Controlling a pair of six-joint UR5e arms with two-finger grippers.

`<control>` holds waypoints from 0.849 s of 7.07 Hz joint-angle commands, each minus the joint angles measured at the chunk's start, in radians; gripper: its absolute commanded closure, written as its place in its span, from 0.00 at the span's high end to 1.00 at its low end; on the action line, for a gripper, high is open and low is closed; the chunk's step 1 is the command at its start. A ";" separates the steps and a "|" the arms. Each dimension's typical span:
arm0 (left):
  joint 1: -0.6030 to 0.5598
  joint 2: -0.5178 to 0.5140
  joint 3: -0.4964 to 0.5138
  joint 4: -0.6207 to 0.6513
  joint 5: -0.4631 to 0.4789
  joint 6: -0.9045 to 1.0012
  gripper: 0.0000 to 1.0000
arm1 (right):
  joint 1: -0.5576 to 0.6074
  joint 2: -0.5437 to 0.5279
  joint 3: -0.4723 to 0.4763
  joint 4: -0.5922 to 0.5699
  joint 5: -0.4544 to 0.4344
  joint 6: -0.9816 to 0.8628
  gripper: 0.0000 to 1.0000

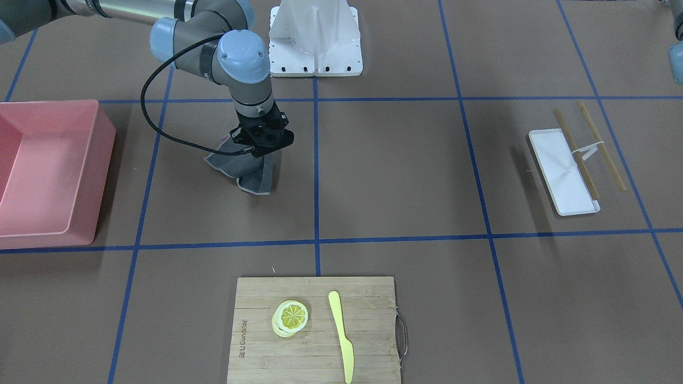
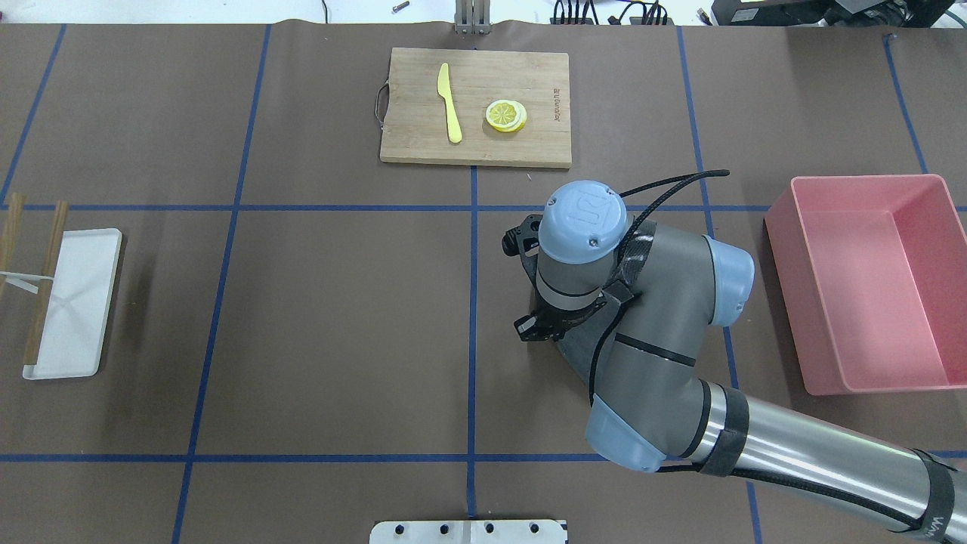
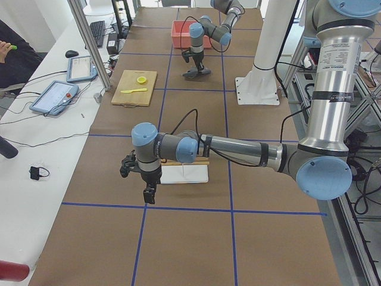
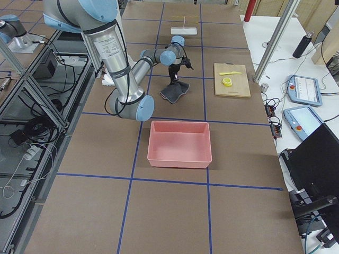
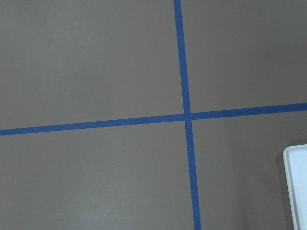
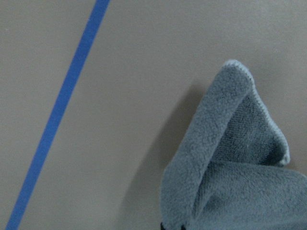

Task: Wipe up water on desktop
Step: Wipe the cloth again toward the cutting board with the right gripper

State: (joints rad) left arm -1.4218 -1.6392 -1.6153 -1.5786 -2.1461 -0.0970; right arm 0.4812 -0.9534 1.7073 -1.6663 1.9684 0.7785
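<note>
The desktop [image 1: 395, 170] is a matte brown surface with blue tape lines; I see no water on it. My right gripper [image 1: 261, 148] points straight down and is shut on a grey cloth [image 1: 251, 173], which lies crumpled on the desktop under it. The right wrist view shows the cloth [image 6: 230, 163] folded up toward the fingers beside a tape line. In the overhead view the wrist hides the gripper and only an edge of the cloth [image 2: 572, 346] shows. My left gripper [image 3: 149, 193] hovers over the desktop by a white tray [image 3: 184, 174]; I cannot tell whether it is open.
A pink bin [image 1: 48, 170] stands on the robot's right side. A bamboo cutting board [image 1: 368, 298] holds a yellow knife [image 1: 341, 336] and a lemon slice [image 1: 291, 317]. The white tray [image 1: 563, 170] with chopsticks [image 1: 576, 154] lies on the robot's left. The white arm mount [image 1: 315, 37] stands behind.
</note>
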 commanded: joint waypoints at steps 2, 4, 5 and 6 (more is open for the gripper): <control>0.000 -0.002 0.000 -0.004 0.000 -0.003 0.99 | 0.060 -0.005 -0.055 0.071 0.001 -0.016 0.00; 0.000 -0.001 0.000 -0.004 0.000 -0.003 0.99 | 0.182 -0.016 -0.139 0.066 0.012 -0.138 0.00; 0.000 -0.001 0.000 -0.004 0.000 -0.004 0.99 | 0.238 -0.028 -0.171 0.066 0.021 -0.204 0.00; 0.000 -0.001 -0.002 -0.004 0.000 -0.004 0.99 | 0.284 -0.033 -0.195 0.065 0.027 -0.253 0.00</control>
State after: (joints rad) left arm -1.4220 -1.6399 -1.6157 -1.5831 -2.1461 -0.1008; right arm 0.7044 -0.9784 1.5461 -1.5999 1.9873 0.5906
